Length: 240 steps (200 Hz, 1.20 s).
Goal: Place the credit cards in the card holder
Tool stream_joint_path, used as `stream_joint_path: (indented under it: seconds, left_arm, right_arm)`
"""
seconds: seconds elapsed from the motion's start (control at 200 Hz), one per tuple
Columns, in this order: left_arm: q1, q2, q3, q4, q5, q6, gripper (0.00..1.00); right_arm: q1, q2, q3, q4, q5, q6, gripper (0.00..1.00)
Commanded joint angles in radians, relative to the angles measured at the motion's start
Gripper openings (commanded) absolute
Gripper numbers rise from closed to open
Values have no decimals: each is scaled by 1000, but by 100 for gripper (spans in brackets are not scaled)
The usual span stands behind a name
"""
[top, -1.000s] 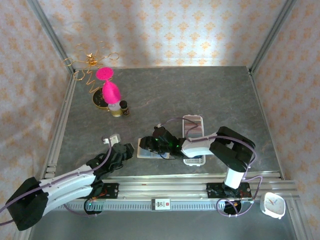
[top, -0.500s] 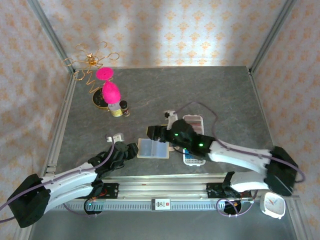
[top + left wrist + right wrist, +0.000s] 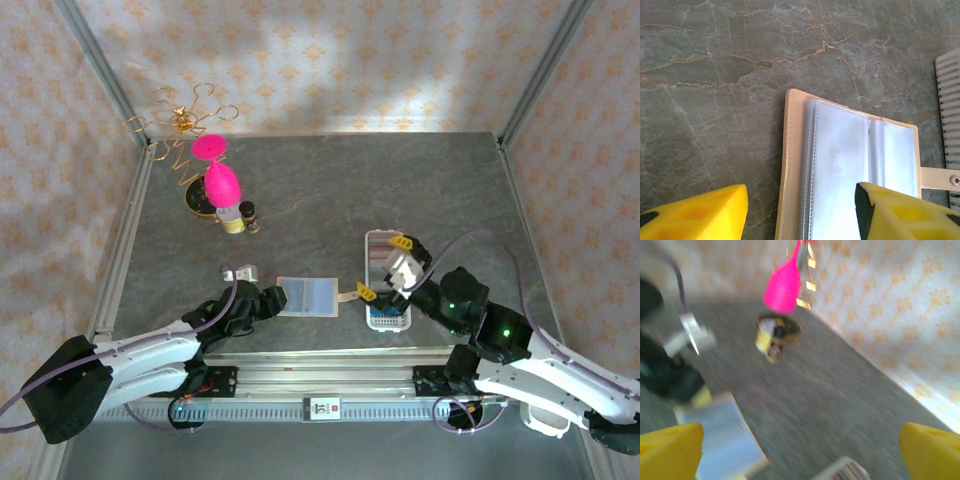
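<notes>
Both arms are the same build, pretty much; left arm (image 3: 140,356) and right arm (image 3: 560,376) are long white shell links with chunky black joint housings between them; a thin purple cable (image 3: 480,236) loops loosely along each one; the right arm has two small green lights (image 3: 505,331) glowing on its black joints; left gripper (image 3: 265,302) has a black body, and its fingertips (image 3: 695,214) are bright yellow wedges with shallow moulded pockets and a black patch at the edge; right gripper (image 3: 383,267) has a white block behind the same yellow tips; black bases (image 3: 450,380) sit at the bottom.
</notes>
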Motion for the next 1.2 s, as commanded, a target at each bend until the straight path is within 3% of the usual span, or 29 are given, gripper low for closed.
stream_joint_path:
  seconds: [0.0,0.165,0.355,0.556,1.091,1.196]
  left_arm:
    - [5,16,29,34,13,24,60]
    - [4,43,57,30,23,26,61]
    - [4,46,61,12,36,25,61]
    - [4,27,40,17,30,24,61]
    - [4,61,24,58,58,4,61]
    - [4,59,18,62,57,2,61]
  right_arm:
    - [1,51,-7,-239,144,-255,100]
    - [-37,239,2,-328,175,-317,100]
    - [-68,346,-47,-254,149,-386,100]
    - [-89,477,-74,-209,202,-413,100]
    - [-97,665,-66,-81,238,-442,100]
    - [-103,688,-47,-88,253,-439,93]
